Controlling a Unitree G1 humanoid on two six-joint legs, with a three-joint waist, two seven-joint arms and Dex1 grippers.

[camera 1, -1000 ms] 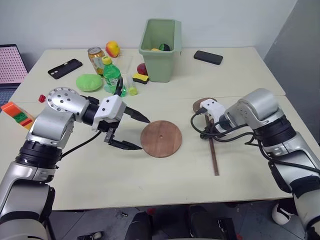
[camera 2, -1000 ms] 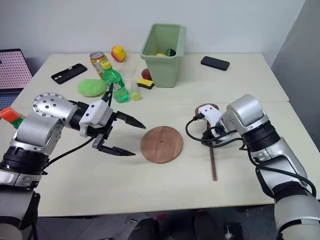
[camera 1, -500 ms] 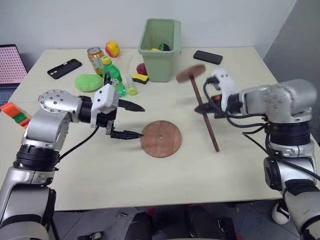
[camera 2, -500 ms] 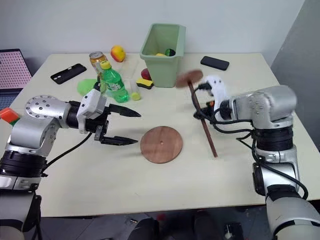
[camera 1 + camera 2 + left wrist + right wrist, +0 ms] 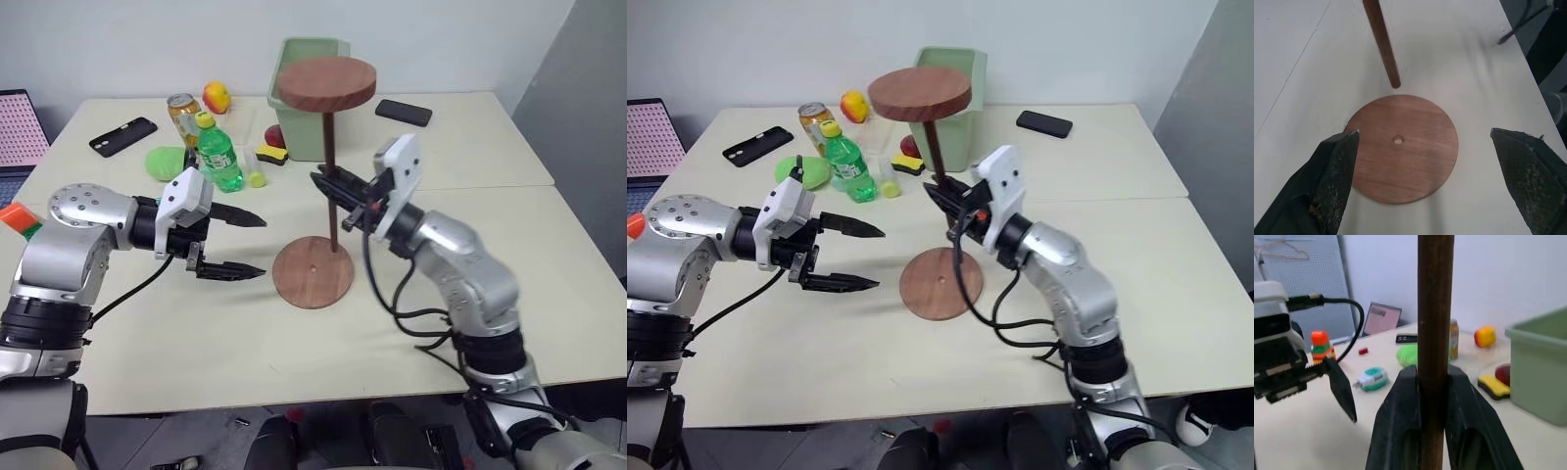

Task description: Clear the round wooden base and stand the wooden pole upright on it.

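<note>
Reddish-brown wood was the main thing going on: the flat round wooden base with the small hole in its centre lay bare on the cream table, near the front edge and about midway along it. Right gripper was clamped on the long dark-brown wooden pole about halfway up the rod, holding it pretty much upright with its fixed round disc end on top, up in front of the pale green plastic bin. Bottom tip of the rod hung just above the base, off toward the far side of the hole rather than in it, as the left wrist view showed. Left gripper was just left of the base, black fingers spread wide and pointed at it, gripping nothing and not touching the disc. Back toward the far left corner sat a green plastic bottle, a drink can, a lime-green lump and a black phone; another black phone lay right of the bin near the far edge.
</note>
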